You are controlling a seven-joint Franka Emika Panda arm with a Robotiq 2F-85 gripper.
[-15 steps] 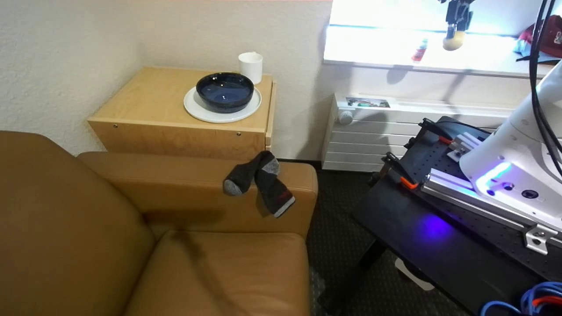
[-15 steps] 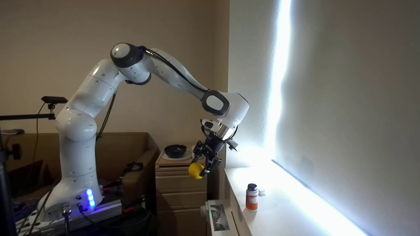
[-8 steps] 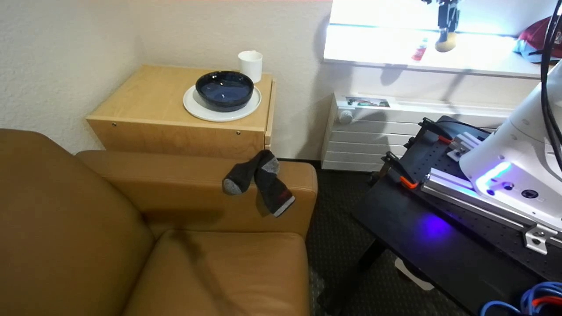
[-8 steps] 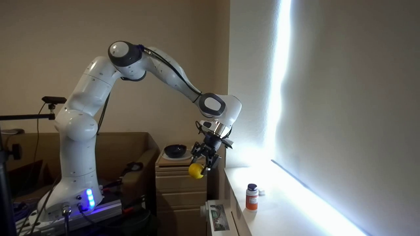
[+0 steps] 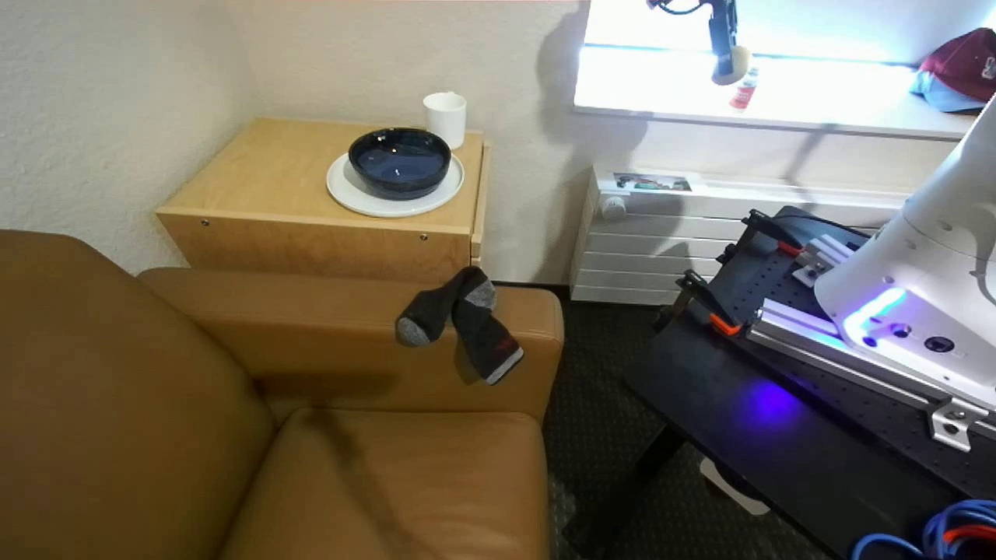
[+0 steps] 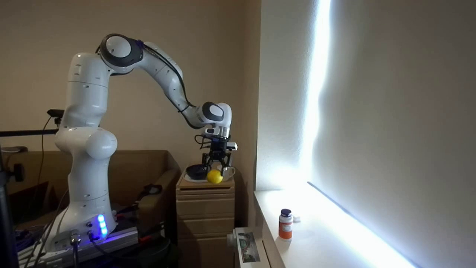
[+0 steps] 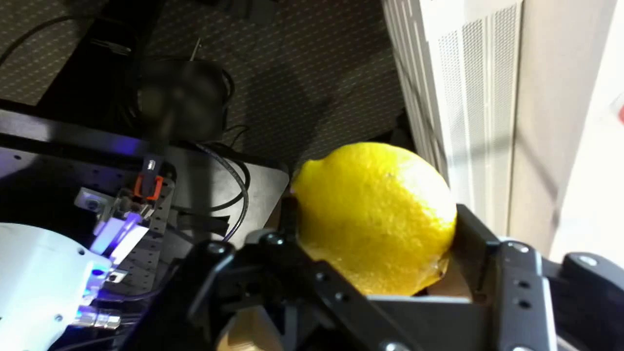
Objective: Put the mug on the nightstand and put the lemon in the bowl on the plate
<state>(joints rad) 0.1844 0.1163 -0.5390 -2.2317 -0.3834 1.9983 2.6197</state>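
The lemon (image 7: 375,209) fills the space between the fingers (image 7: 475,243), and my gripper (image 6: 215,170) is shut on it. In an exterior view the gripper (image 5: 725,65) hangs in front of the bright windowsill with the lemon (image 5: 741,62) at its tips. The white mug (image 5: 445,121) stands upright on the wooden nightstand (image 5: 257,171), at its wall-side corner behind the plate. On the nightstand lies the white plate (image 5: 347,191), and the dark blue bowl (image 5: 401,165) sits on it. The bowl's visible inside holds nothing. In an exterior view the gripper and lemon partly cover the mug.
A brown sofa (image 5: 350,303) with dark socks (image 5: 467,319) over its arm adjoins the nightstand. Below the windowsill (image 6: 316,238), which carries a pill bottle (image 6: 285,225), runs a white radiator (image 5: 661,241). A maroon cap (image 5: 965,70) lies further along the sill.
The gripper has moved left in both exterior views with the lemon still held, and it has risen beside the nightstand in an exterior view. Its fingers now point more directly downward.
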